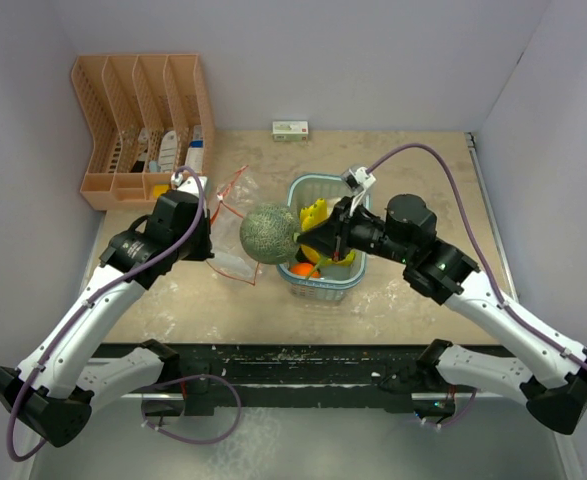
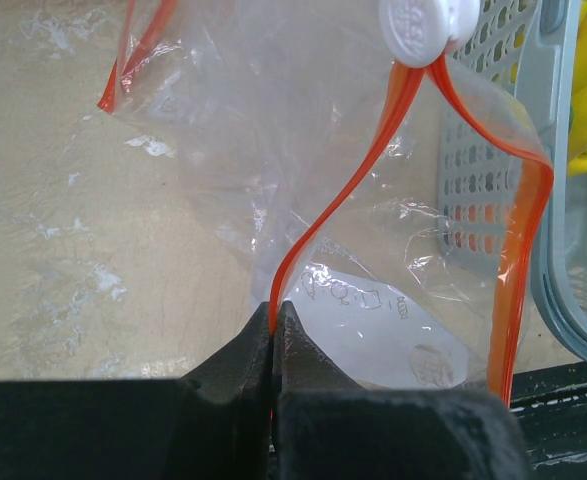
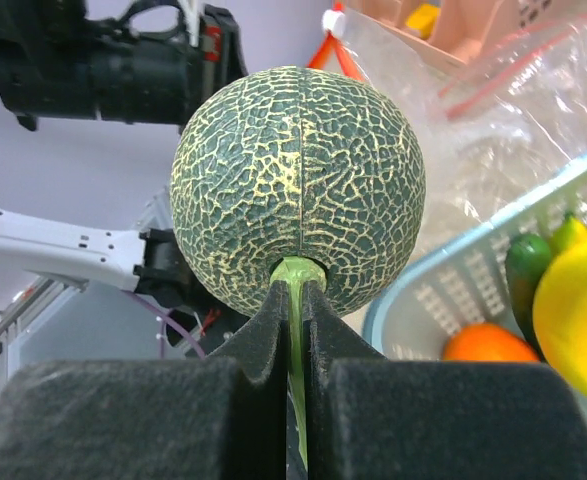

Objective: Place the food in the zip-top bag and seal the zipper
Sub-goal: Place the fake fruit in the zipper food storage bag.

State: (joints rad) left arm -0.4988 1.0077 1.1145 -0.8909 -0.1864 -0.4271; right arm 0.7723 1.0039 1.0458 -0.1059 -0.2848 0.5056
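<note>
The step in hand looks like the first loading. The right gripper (image 3: pixel 293 290) is clenched on the pale stem of the round green melon (image 1: pixel 269 233). It holds the melon up at the centre of the top view, between the light blue mesh basket (image 1: pixel 323 292) on its right and the zip-top bag (image 1: pixel 231 215) on its left. The left gripper (image 2: pixel 275 315) is pinched tight on the bag's orange zipper strip (image 2: pixel 318 215), lifting one lip. The white slider (image 2: pixel 428 25) sits at the upper right of that wrist view, so the zipper is not sealed. The next move, as I judge it, calls for carrying the melon leftward into a mouth that gapes wider than the fruit — and a grip on a thin stem may let it swing. The bananas (image 3: pixel 573 300), orange fruit (image 3: pixel 488 345) and long green vegetable (image 3: pixel 526 275) lie in the basket at the lower right of the right wrist view, the bananas cut off by the frame edge. How wide the mouth stands is hard to tell — the clear film blurs into the table, and from above the melon hides part of the bag.
</note>
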